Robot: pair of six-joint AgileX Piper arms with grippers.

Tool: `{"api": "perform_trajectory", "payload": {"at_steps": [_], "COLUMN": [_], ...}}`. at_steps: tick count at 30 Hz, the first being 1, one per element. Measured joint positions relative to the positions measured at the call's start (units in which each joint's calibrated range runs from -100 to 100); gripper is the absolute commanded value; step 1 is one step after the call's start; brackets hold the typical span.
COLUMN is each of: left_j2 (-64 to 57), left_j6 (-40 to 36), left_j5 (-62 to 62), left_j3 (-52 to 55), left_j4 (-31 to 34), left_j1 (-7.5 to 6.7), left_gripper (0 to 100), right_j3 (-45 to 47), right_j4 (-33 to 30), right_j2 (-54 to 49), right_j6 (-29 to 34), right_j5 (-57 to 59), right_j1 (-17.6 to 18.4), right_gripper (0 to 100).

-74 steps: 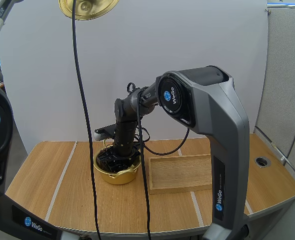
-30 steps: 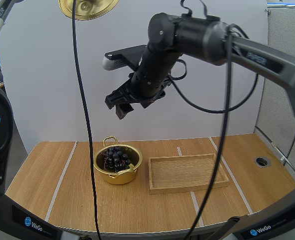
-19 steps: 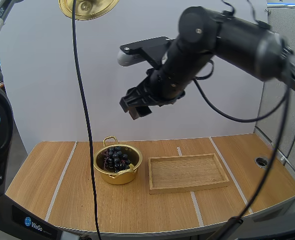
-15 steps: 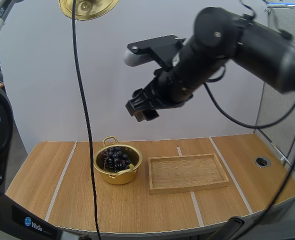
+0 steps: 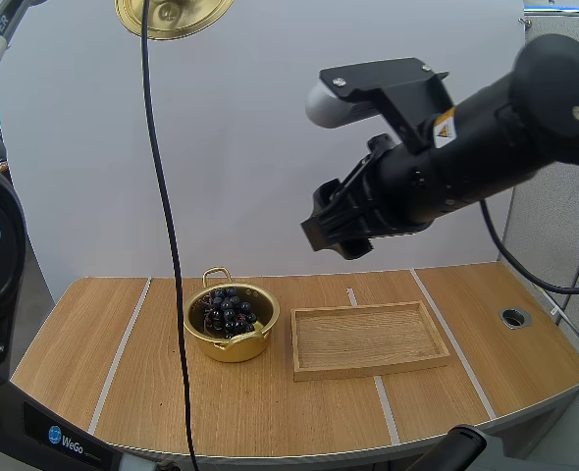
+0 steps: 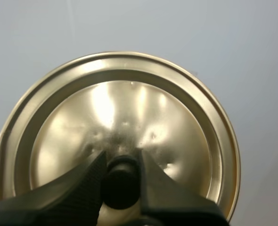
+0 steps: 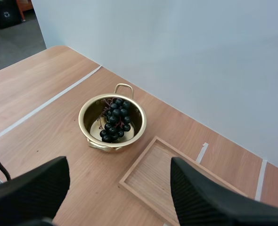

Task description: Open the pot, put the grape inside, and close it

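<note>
The gold pot (image 5: 229, 329) stands lidless on the table with the dark grapes (image 5: 227, 311) inside it. From the right wrist the pot (image 7: 112, 121) and its grapes (image 7: 114, 119) lie far below. My right gripper (image 5: 331, 238) hangs high above the wooden tray, open, its fingers (image 7: 28, 190) wide apart and empty. The gold lid (image 5: 172, 16) is held up at the high view's top edge. My left gripper (image 6: 120, 181) is shut on the lid's black knob (image 6: 121, 178), with the lid (image 6: 115, 127) facing the camera.
A shallow wooden tray (image 5: 368, 339) lies just right of the pot, also seen beside the pot in the right wrist view (image 7: 176, 183). White tape lines cross the wooden table (image 5: 93, 343). A round hole (image 5: 514, 317) sits near the right edge.
My right gripper left the grapes in the pot, rose out of it and swung up and to the right, over the tray. The lid stayed aloft in the left gripper.
</note>
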Motion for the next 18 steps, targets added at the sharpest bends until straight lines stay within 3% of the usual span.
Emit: {"api": "perform_trajectory", "payload": {"at_steps": [6,7,8,10,13,14,18], "left_j2": [0.0,0.0,0.0,0.0,0.0,0.0,0.0], "left_j6": [0.0,0.0,0.0,0.0,0.0,0.0,0.0], "left_j5": [0.0,0.0,0.0,0.0,0.0,0.0,0.0], "left_j3": [0.0,0.0,0.0,0.0,0.0,0.0,0.0], "left_j4": [0.0,0.0,0.0,0.0,0.0,0.0,0.0], "left_j1": [0.0,0.0,0.0,0.0,0.0,0.0,0.0], "left_gripper": [0,0,0,0,0,0,0], "right_j3": [0.0,0.0,0.0,0.1,1.9,2.8,6.6], "right_j4": [-1.1,-1.1,-1.1,-1.2,-1.2,-1.0,-0.7], "right_j2": [-3.4,-4.1,-4.7,-5.6,-9.0,-10.0,-12.9], "right_j6": [0.3,0.4,0.4,0.4,0.7,0.9,2.2], "right_j5": [0.2,0.1,0.1,0.1,0.3,0.3,0.6], "right_j1": [0.0,0.0,0.0,0.0,0.0,0.0,0.0], "right_gripper": [100,96,90,62,8,0,0]}}
